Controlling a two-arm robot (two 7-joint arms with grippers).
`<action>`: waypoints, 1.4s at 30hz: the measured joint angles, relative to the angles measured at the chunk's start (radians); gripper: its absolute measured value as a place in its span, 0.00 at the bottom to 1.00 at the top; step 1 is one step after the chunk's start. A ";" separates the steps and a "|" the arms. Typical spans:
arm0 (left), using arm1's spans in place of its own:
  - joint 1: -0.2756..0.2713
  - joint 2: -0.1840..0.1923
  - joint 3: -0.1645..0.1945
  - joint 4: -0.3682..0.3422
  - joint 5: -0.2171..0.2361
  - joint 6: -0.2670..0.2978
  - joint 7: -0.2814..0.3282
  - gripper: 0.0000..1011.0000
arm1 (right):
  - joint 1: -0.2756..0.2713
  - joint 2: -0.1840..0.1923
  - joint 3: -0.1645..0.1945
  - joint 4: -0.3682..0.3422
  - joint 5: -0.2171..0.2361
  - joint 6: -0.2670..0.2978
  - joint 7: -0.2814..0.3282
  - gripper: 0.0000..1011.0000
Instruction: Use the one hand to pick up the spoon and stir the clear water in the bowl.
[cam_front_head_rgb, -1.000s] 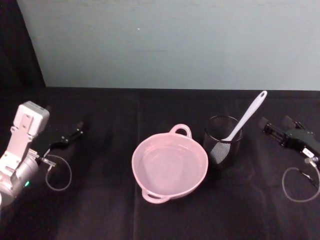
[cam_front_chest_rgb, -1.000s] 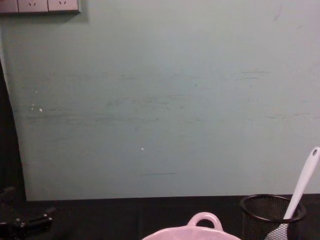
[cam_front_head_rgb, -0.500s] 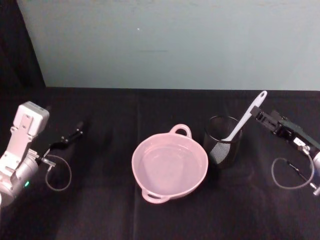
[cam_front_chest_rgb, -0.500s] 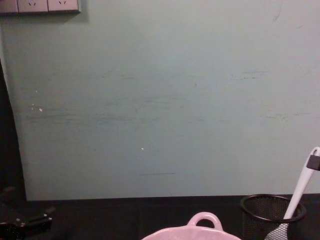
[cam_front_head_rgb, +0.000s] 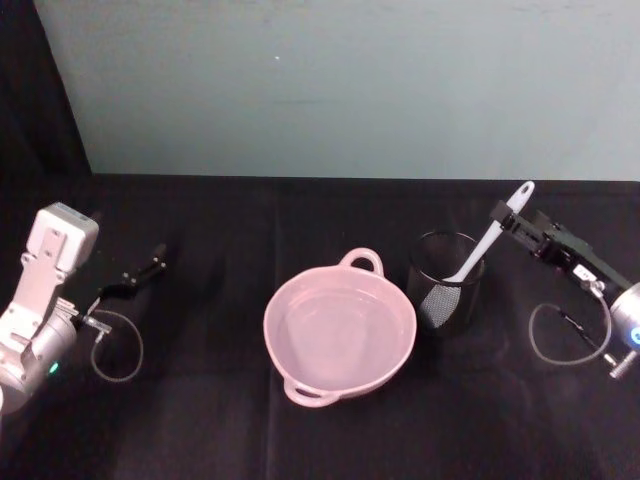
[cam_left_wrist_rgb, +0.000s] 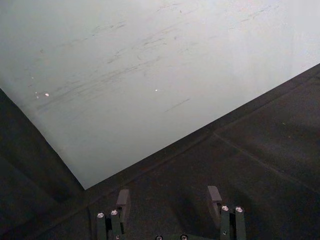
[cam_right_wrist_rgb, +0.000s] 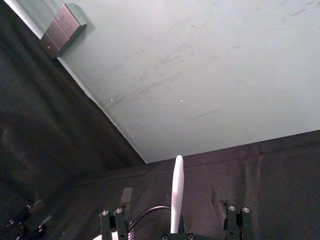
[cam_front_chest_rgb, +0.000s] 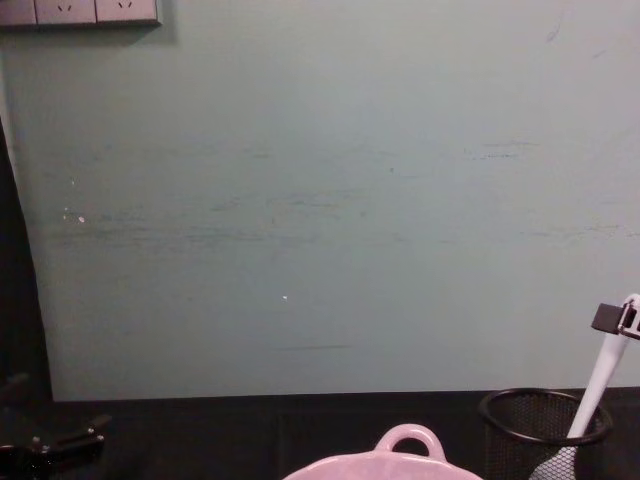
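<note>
Spoon (cam_front_head_rgb: 488, 240) stands tilted in a black mesh cup (cam_front_head_rgb: 445, 295). Its flat end is down inside the cup. Its long white handle goes up and leans to the robot's right and a bit toward the wall (cam_front_head_rgb: 350, 90). The end with the hole is at the top.

The right gripper (cam_front_head_rgb: 505, 215) is at the top part of the handle. In the right wrist view its two fingers (cam_right_wrist_rgb: 126, 196) are apart, one on each side of the spoon, and the handle runs up between them. I cannot tell if a finger touches it. The cup is just below this gripper and a little to its left. It holds the spoon's flat end.

The pink bowl (cam_front_head_rgb: 290, 305) sits on the black table (cam_front_head_rgb: 200, 420), further left of the right gripper, just beside the cup. A faint ring inside it looks like a water line. Its small loop handle points toward the wall.

The left gripper (cam_front_head_rgb: 150, 268) rests far to the left, well apart from the bowl, with its fingers apart and nothing between them.
</note>
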 joint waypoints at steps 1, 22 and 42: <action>0.000 0.000 0.000 0.000 0.000 0.000 0.000 0.99 | 0.003 0.000 -0.002 0.003 0.000 -0.001 -0.001 0.99; 0.000 0.000 0.000 0.000 0.000 0.000 0.000 0.99 | 0.055 -0.008 -0.046 0.053 0.000 -0.008 -0.005 0.99; 0.000 0.000 0.000 0.000 0.000 0.000 0.000 0.99 | 0.051 -0.006 -0.044 0.049 -0.002 -0.008 -0.005 0.67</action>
